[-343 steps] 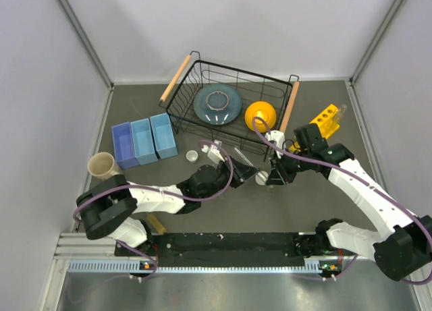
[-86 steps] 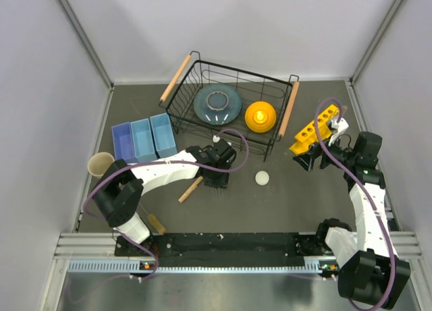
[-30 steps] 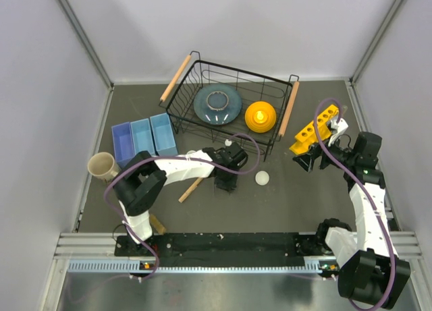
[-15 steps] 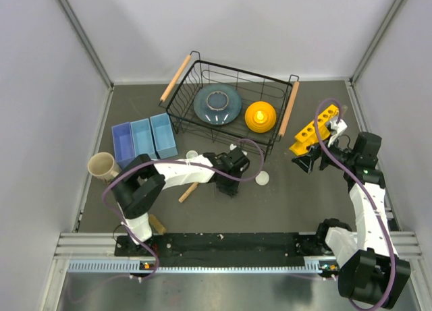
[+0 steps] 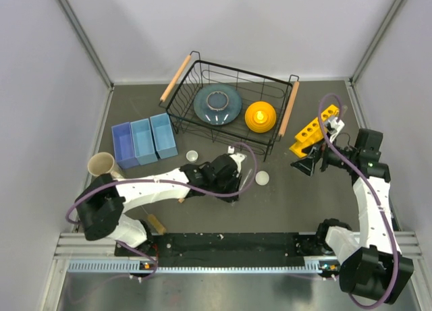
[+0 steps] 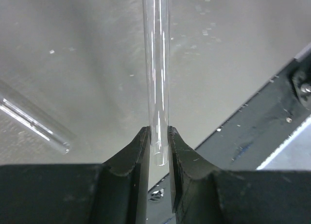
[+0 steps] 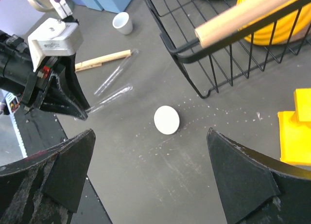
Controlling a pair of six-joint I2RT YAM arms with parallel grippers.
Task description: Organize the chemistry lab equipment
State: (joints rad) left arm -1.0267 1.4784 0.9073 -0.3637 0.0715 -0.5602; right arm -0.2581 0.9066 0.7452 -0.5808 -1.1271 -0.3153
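Left gripper (image 6: 158, 139) now closed, jaws on clear tube (image 6: 155, 63)

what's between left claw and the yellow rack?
One white round piece, lying flat between the left claw and the yellow rack; clearest in the right wrist view.

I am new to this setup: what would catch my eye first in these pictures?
The black wire basket at the far middle holds a grey-blue plate and an orange bowl. Right of it lies a yellow rack. Nearer, the left gripper pinches a thin clear tube.
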